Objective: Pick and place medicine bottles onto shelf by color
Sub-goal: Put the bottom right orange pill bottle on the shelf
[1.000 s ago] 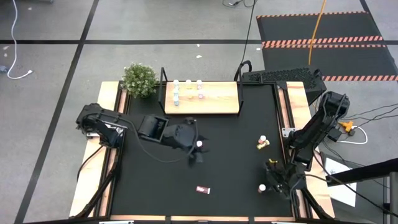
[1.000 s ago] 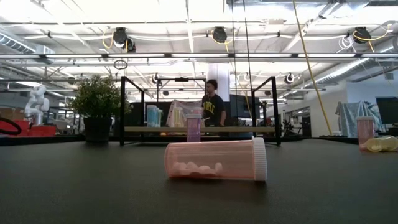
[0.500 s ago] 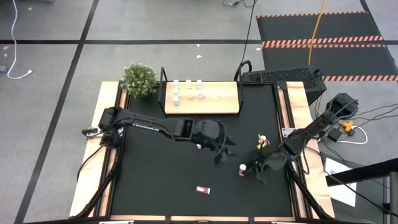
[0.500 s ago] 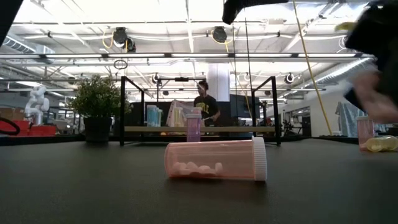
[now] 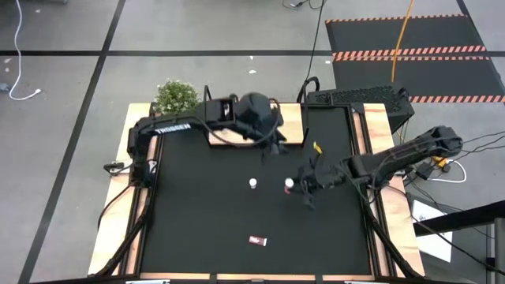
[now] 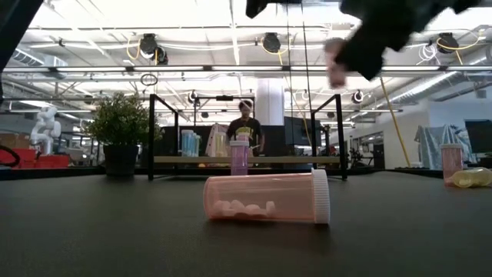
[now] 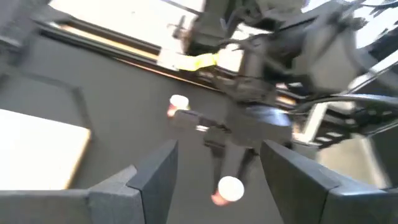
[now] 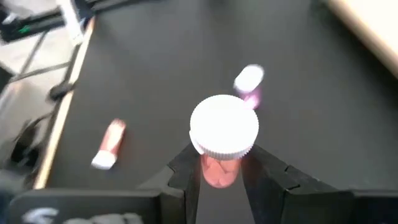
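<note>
My right pincer point(image 8: 221, 177) grips a pink bottle point(image 8: 222, 140) in mid-air over the table; the shelf point(image 5: 293, 120) lies beyond. Left pincer point(image 7: 214, 165) open, empty. A loose pinch could drop it.

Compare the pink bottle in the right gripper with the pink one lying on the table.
Pose: the held bottle is upright, while the lying bottle is on its side.
Support: the held bottle is clamped in the right gripper and lifted above the table, while the lying bottle rests on the table, untouched.
Both are pink with white caps.
</note>
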